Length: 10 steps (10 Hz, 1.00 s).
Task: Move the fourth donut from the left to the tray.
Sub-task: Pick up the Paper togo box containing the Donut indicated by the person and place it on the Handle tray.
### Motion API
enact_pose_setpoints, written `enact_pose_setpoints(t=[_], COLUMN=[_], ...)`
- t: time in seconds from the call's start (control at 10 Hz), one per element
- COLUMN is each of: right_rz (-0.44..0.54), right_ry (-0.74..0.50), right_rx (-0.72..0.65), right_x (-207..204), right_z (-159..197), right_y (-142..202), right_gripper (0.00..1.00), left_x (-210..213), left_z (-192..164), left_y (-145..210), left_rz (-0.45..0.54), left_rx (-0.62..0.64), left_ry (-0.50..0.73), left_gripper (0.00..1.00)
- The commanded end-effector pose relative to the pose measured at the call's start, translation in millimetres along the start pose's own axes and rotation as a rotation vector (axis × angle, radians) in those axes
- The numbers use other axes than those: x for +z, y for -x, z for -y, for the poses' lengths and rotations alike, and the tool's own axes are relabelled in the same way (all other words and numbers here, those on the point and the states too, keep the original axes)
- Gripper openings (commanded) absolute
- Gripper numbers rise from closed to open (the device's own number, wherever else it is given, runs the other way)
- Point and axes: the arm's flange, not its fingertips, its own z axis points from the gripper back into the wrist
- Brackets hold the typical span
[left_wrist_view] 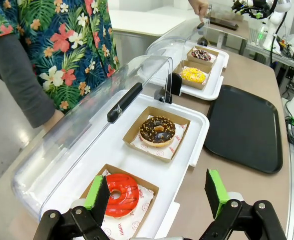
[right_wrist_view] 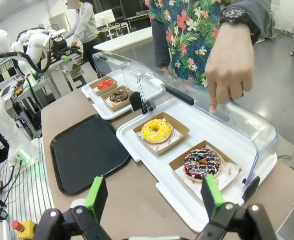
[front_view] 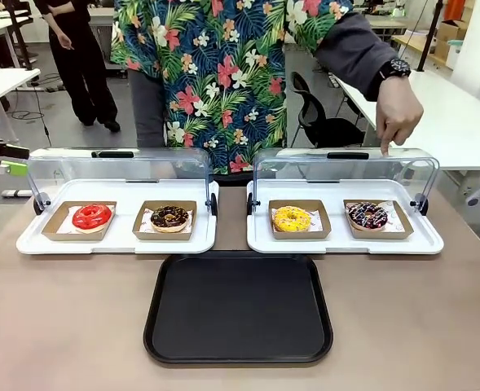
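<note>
Glossy speckled ring donut (front_view: pixel 367 215) in cardboard holder (front_view: pixel 400 232) — matte black tray (front_view: pixel 238 309) nearby; left gripper (left_wrist_view: pixel 154 192), right gripper (right_wrist_view: pixel 154 196): jaws released.

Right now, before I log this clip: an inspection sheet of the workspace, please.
Surface: tan table, two white display trays, clear lids raised.
Job's things: fourth donut in its cardboard holder on the right one; black tray nearer the robot, midway.
Clutter: red donut, crumb-topped donut, yellow donut.
End effectors: left end effector open, near the red donut; right end effector open, short of the fourth donut; nothing held.
Cables: bundle beside the table.
Surroundings: person's hand pointing down at the right lid.
</note>
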Motion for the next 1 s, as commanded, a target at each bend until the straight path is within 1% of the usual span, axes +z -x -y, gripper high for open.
enact_pose_setpoints(t=[0.0,0.6,0.7,0.9], right_rz=[0.022,0.022,0.0,-0.142], right_ry=[-0.002,-0.002,0.0,-0.034], right_rx=[0.032,0.032,0.0,0.077], right_x=[-0.7,-0.7,0.0,-25.2], right_z=[3.5,3.5,0.0,7.6], right_y=[-1.8,-1.8,0.0,-26.0], right_gripper=[1.0,1.0,1.0,1.0], left_x=[0.3,0.3,0.3,0.3], left_z=[2.6,2.6,2.6,2.6], left_y=[-1.7,-1.7,-1.7,-1.7], left_rz=[0.001,0.001,0.001,0.001], left_rx=[0.001,0.001,0.001,0.001], left_ry=[-0.004,-0.004,-0.004,-0.004], left_gripper=[1.0,1.0,1.0,1.0])
